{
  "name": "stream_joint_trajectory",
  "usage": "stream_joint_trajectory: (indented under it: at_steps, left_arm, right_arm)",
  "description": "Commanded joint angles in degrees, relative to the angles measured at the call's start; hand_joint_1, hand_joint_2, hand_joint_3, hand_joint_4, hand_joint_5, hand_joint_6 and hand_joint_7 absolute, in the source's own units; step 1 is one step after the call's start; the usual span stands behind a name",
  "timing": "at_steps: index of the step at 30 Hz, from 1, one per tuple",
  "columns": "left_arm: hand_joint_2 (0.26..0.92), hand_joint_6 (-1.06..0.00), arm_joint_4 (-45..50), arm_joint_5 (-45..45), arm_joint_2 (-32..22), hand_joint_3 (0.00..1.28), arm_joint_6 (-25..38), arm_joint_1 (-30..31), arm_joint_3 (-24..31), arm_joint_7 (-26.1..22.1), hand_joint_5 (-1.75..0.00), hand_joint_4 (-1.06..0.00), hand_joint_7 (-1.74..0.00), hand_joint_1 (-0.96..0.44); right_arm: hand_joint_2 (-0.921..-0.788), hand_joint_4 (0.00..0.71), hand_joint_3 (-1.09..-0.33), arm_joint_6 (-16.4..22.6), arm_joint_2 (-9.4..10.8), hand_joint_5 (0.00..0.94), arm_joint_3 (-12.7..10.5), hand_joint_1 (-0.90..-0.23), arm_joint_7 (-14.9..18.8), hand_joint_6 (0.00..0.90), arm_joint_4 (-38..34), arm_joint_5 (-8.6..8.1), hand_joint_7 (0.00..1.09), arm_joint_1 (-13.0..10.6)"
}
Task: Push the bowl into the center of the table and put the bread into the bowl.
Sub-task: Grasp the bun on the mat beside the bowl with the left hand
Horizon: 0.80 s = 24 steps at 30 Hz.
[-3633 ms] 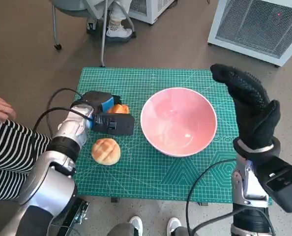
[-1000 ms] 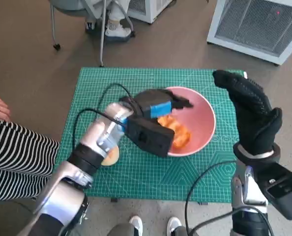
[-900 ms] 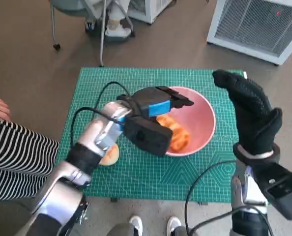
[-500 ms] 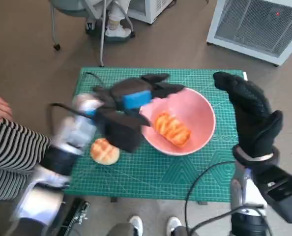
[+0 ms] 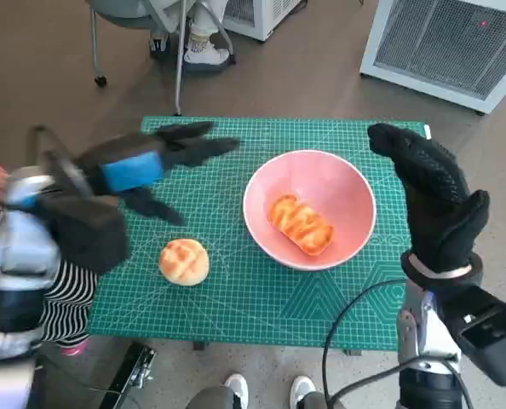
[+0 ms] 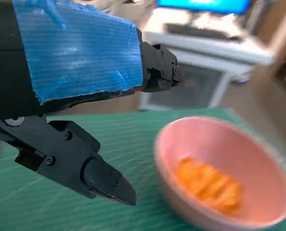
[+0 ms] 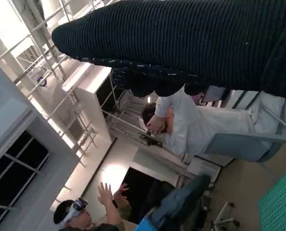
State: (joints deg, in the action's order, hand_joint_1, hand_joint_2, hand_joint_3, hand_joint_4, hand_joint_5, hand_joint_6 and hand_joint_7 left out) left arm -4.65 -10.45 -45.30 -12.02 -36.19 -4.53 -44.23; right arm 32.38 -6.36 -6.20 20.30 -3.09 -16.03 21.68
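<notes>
Bowl: your round pink bowl (image 5: 310,221) sits on the green gridded cutting mat (image 5: 261,294), a little toward 3 o'clock of the mat's middle.
Bread in bowl: the orange glazed twisted bread (image 5: 301,224) lies inside the bowl, on its floor; you see it there in the left wrist view too (image 6: 208,185).
Second bread: a round golden scored bun (image 5: 184,261) lies on the mat at 9 o'clock from the bowl, well apart from it.
Left hand: your blue-taped black left hand (image 5: 142,170) is blurred, above the mat's 9 o'clock side, fingers (image 6: 95,171) spread and grasping nothing.
Right hand: your black knitted right hand (image 5: 434,192) stands upright at 3 o'clock of the bowl, well above its rim, fingers straight, empty.
Bystander: a person's striped clothing (image 5: 61,302) shows at the mat's 9 o'clock edge.
</notes>
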Motion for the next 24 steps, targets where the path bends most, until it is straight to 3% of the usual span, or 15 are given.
stream_joint_trajectory:
  at_steps: [1, 12, 24]
  left_arm:
    - [0.739, -0.20, 6.33, 0.03, -3.40, 0.00, 3.22, 4.26, 1.41, -2.22, -0.01, -0.08, -0.02, 0.13]
    - [0.733, -0.21, 13.56, 0.94, -6.54, 0.00, 9.06, 11.02, 1.62, -6.65, -0.01, -0.12, -0.01, 0.15]
    - [0.740, -0.22, 11.92, -0.98, -4.00, 0.00, 11.09, 13.99, -1.80, -5.96, -0.01, -0.15, -0.01, 0.09]
  right_arm:
    - [-0.921, 0.143, -0.699, -0.43, -0.12, 0.001, 0.14, -0.680, 0.13, 0.061, -0.55, -0.16, 0.43, -0.34]
    - [-0.921, 0.143, -0.698, -0.44, -0.91, 0.001, 0.01, -0.683, 1.34, 0.061, -2.17, -0.86, 0.43, 0.89]
    - [-0.921, 0.140, -0.702, -0.93, -1.50, 0.000, -0.08, -0.669, 2.52, 0.061, -2.50, -1.44, 0.43, 1.15]
